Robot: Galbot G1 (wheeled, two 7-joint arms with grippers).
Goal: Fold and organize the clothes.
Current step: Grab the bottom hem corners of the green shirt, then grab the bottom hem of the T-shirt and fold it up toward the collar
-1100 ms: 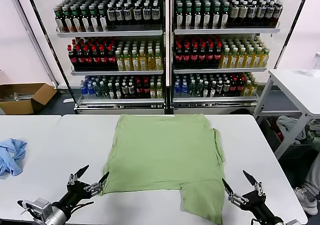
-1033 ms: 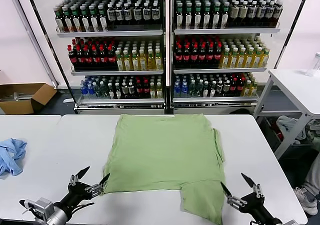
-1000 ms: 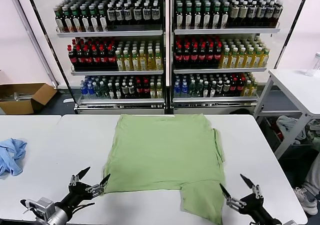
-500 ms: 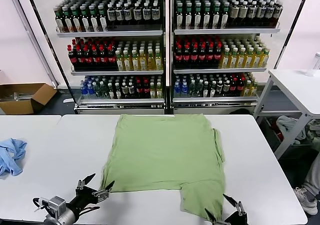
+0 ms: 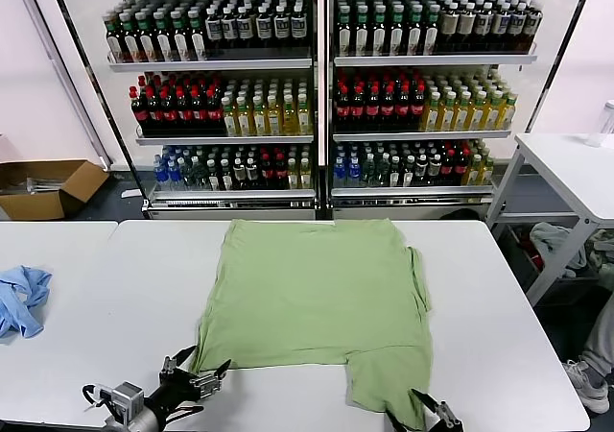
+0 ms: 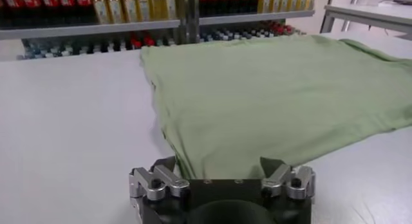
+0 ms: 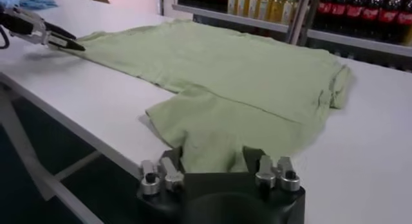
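Shirt: the light green shirt (image 5: 321,302) lies flat at centre frame of the head view on the white table (image 5: 499,326), back side up; collar and chest print not visible.
Fold state: partly done. One side appears turned in; a flap hangs down at lower right of the garment. Further folds and final tidying remain, by my estimate.
Left gripper: left gripper (image 5: 197,374), lower left of the head view, at the shirt's near left corner. Fingers apart, straddling the hem; no cloth clamped yet.
Right gripper: right gripper (image 5: 422,415), bottom edge of the head view, at the flap's near hem. Fingers apart on either side of the fabric edge; a grip cannot be confirmed.
Left wrist view: shows the hem running between the finger bases, which the head view does not resolve.
Right wrist view: shows the flap's hem at its own fingers and the left gripper far off at upper left.
Head view: blue cloth (image 5: 19,298) at left edge; bottle shelves (image 5: 317,86) behind.
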